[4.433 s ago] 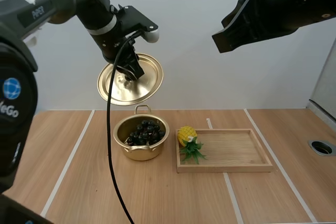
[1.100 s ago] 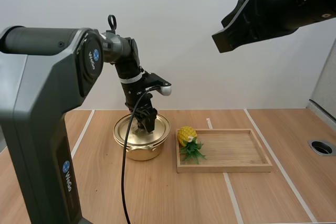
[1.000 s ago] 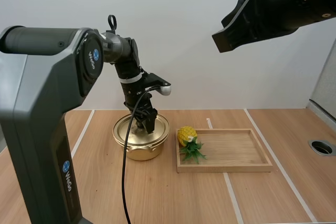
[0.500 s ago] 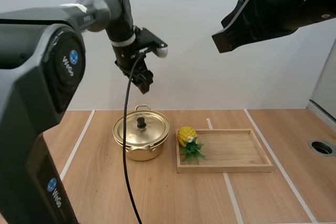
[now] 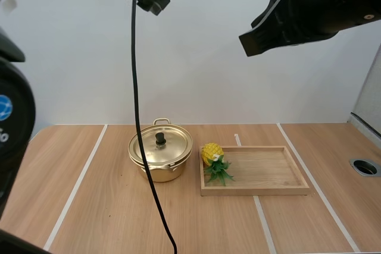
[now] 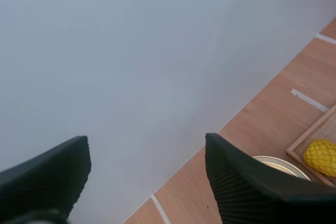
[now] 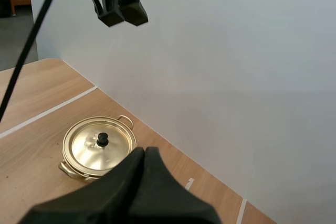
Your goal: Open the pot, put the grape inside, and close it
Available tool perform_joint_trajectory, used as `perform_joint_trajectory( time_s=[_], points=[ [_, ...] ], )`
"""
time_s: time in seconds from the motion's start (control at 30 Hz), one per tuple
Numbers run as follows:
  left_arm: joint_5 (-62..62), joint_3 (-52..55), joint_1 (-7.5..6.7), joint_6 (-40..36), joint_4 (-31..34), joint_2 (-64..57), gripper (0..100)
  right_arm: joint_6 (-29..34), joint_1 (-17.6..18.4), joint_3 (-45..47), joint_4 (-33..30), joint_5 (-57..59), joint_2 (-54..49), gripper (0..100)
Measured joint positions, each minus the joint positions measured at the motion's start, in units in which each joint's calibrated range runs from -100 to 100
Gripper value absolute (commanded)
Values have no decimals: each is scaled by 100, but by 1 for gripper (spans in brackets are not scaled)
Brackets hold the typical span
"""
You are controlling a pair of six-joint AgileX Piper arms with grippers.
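Change: the left gripper (image 5: 153,1) had let go of the lid (image 5: 161,145) and risen from the knob (image 5: 160,139) to high above the table (image 5: 113,218), well clear of the pot (image 5: 159,168). About four seconds earlier it held the lid up over the open pot with the grapes already inside. A second ago it was seating the lid. Now the lid sat flat and centred on the rim, with nothing gripping it.

Judgement: open, load and close all looked done, and only the retreat was left. The grapes were hidden under the lid, presumably inside the pot.

In the left wrist view the left gripper's fingers (image 6: 236,182) stood wide apart, ribbed faces inward, nothing between them: released, empty. The lid edge showed far below, beside the toy pineapple (image 6: 321,157).

The pot stood left of centre on the table, well below and slightly right of the left gripper. The pineapple (image 5: 212,154) sat just right of the pot, at the left end of the wooden tray (image 5: 262,191).

Right side: the right gripper (image 7: 143,160) was clenched into one dark wedge on nothing. It was parked high, with the closed pot (image 7: 98,148) well below it and to its left.
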Motion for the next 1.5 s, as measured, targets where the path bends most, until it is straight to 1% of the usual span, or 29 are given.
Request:
perform_joint_trajectory(
  time_s=[0.1, 0.2, 0.3, 0.37, 0.43, 0.47, 0.53, 0.57, 0.63, 0.67, 0.7, 0.83, 0.93, 0.97, 1.07, 1.2, 1.3, 1.4, 1.43, 1.47, 1.5],
  points=[
    [0, -52, 0, -275, 0, -354, 100, 425, 0, 0, -241, 0, 0, 0],
    [0, -60, 0, -563, 0, -683, 100, 1106, 0, 0, -801, -57, 0, 0],
    [0, -60, 0, -807, 0, -994, 100, 2131, 0, 0, -1634, -764, 0, 0],
    [0, -60, 0, -886, 0, -1203, 100, 2788, 0, 0, -2303, -1292, 0, 0],
    [0, -60, 0, -942, 0, -1403, 100, 3306, 0, 0, -2878, -1772, 0, 0],
    [0, -60, 0, -949, 0, -1518, 93, 3538, 0, 0, -3152, -1969, 0, 0],
    [0, -60, 0, -972, 0, -1725, 61, 3793, -12, 0, -3543, -2219, 0, 0],
    [0, -60, 27, -972, 0, -1837, 48, 3869, -23, 0, -3677, -2302, 0, 0],
    [0, -60, 70, -983, 0, -2045, 16, 3930, -124, 0, -3815, -2384, 0, 0],
    [0, -60, 97, -983, 0, -2141, 4, 3953, -209, 0, -3844, -2385, 0, 0],
    [0, -60, 103, -992, 0, -2218, 0, 3963, -294, 0, -3855, -2400, 0, 0],
    [0, -68, 112, -992, 0, -2525, 0, 3997, -746, 0, -3712, -2507, -31, 0],
    [0, -68, 119, -1041, 0, -2718, 0, 3997, -1055, 0, -3220, -2673, -161, 0],
    [0, -68, 127, -1078, 0, -2786, 0, 3997, -1108, 0, -3153, -2709, -192, 0],
    [0, -68, 127, -1282, 47, -3030, 0, 3713, -1348, 0, -2568, -2889, -440, 0],
    [0, -76, 127, -1683, 47, -3495, 0, 3477, -1396, 0, -2179, -3004, -757, 0],
    [-403, 42, 127, -1969, 56, -3883, 0, 3215, -1403, 110, -1931, -3432, -975, 0],
    [-965, 488, 127, -2122, 86, -4317, 0, 2928, -1353, 384, -1710, -4025, -1189, 0],
    [-1233, 781, 136, -2160, 99, -4523, 0, 2868, -1313, 496, -1654, -4284, -1254, 0],
    [-1328, 921, 157, -2188, 130, -4617, 0, 2852, -1293, 541, -1641, -4349, -1278, 0],
    [-1689, 1357, 200, -2320, 248, -4851, 0, 2818, -1229, 739, -1630, -4553, -1373, 0]
  ],
)
